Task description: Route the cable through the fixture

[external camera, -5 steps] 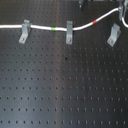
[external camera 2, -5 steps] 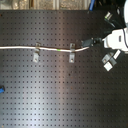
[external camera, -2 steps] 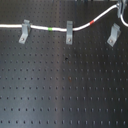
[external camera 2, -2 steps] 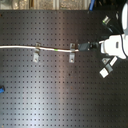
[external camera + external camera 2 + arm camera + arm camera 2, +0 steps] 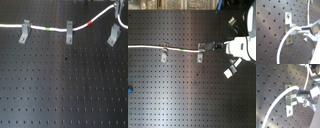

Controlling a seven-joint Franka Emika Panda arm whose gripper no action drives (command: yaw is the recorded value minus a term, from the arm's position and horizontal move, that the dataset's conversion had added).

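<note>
Black perforated bench [image 5: 65, 90]: cable [image 5: 50, 29] already seated in two clips, third fixture [image 5: 113, 35] still empty; fingers [image 5: 302, 93] pinch the cable partway along.

Three metal clips [image 5: 24, 31] [image 5: 69, 32] [image 5: 114, 34], one white cable [image 5: 102, 14].

white cable [image 5: 10, 25] with green, red bands; silvery clips [image 5: 23, 33]; black pegboard [image 5: 60, 85].

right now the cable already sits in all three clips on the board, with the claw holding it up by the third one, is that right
Not all three. In the first exterior view the cable runs through only two clips; the third clip stands empty, with the cable rising past it. The claw does hold the cable partway along, near that clip.
</note>
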